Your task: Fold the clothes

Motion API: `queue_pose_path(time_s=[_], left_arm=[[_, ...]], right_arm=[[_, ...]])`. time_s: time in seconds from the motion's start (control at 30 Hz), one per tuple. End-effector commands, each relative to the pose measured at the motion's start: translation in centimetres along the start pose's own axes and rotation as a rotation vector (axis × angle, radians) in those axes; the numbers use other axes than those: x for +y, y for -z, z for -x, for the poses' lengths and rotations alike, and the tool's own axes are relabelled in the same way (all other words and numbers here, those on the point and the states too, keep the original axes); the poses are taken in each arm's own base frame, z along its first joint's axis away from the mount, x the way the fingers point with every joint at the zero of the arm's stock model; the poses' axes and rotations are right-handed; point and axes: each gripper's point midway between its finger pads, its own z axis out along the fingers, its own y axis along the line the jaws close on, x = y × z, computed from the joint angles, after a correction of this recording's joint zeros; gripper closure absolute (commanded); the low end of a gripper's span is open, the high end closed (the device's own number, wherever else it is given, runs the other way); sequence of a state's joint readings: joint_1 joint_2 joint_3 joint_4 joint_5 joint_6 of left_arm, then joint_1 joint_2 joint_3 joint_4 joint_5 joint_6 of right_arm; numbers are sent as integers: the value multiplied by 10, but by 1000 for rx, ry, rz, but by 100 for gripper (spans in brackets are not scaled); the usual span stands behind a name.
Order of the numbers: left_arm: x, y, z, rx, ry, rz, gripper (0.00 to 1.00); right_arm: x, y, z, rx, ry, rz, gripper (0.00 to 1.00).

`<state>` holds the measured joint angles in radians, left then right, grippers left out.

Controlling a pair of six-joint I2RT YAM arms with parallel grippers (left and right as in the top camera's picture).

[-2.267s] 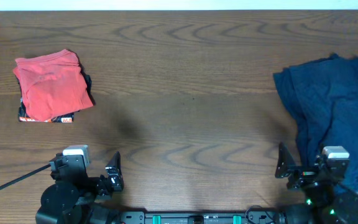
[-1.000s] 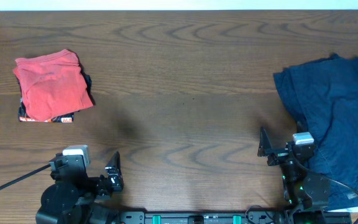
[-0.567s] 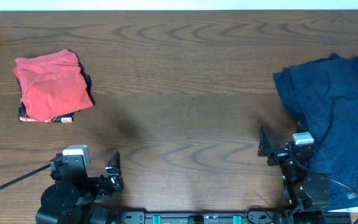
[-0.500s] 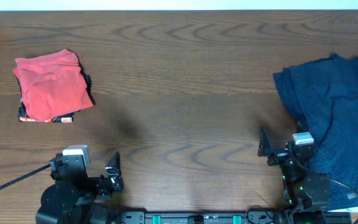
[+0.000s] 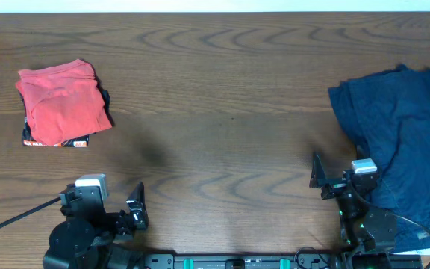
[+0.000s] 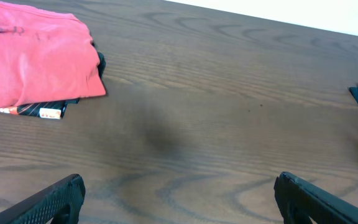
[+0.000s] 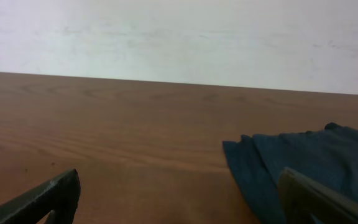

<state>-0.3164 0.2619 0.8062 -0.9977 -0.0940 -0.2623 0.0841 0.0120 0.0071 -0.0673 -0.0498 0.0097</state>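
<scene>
At the right edge of the table (image 5: pixel 222 97) a navy shirt (image 5: pixel 402 127) lies rumpled and unfolded, just beside the right fingers (image 7: pixel 316 199), which stand wide apart and hold nothing. The left fingers (image 6: pixel 55 200) are equally wide and empty, high above the table near the front edge. The navy shirt looks like the next job. It should be drawn toward the bare middle and spread flat before any fold, each arm pinching a single layer at a hem or corner so the soft cloth does not bunch. At far left a red shirt (image 5: pixel 60 104) sits folded on a black printed one (image 5: pixel 51 141), well apart from the working space; nothing blocks the way.
</scene>
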Motion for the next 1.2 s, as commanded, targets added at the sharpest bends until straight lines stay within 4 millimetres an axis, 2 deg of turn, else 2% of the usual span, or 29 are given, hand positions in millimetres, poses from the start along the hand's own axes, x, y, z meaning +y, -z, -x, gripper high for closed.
queue_pose_path(time_s=[0.0,0.87,1.03,1.17], left_arm=[[2,0,0,-5,3,11,2],[4,0,-3,7,3,17,2],[25,-4,-16,29,30,130,2],[43,-23,-30,-3,76,201,2]], right_arm=[[-4,0,0,-1,14,-12,1],[-3,0,0,-1,14,-12,1],[-3,0,0,-1,14,-12,1],[-3,0,0,-1,14,-12,1]])
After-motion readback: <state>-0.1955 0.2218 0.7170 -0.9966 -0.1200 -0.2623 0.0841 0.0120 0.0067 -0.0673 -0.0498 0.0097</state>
